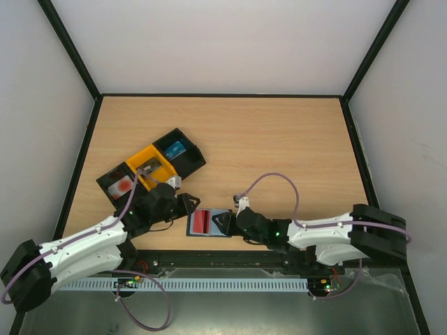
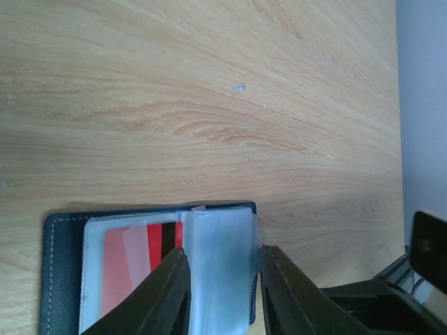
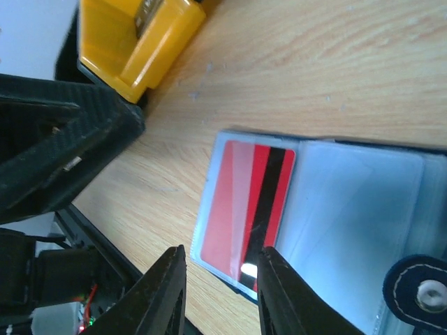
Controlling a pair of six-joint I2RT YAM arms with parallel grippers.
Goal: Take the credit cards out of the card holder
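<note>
At the near edge of the table (image 1: 279,139), the card holder (image 3: 356,202) lies open between your arms. Left gripper (image 2: 223,255) hovers by its far left corner, jaws apart; right gripper (image 3: 222,255), jaws also apart, is over the clear sleeve beside the red card (image 3: 244,209) — pin the holder first, then draw the card out flat

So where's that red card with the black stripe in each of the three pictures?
Top external: red card, low centre.
Left wrist: bottom left.
Right wrist: centre of frame.
Shared landmark: the card holder around it.
</note>
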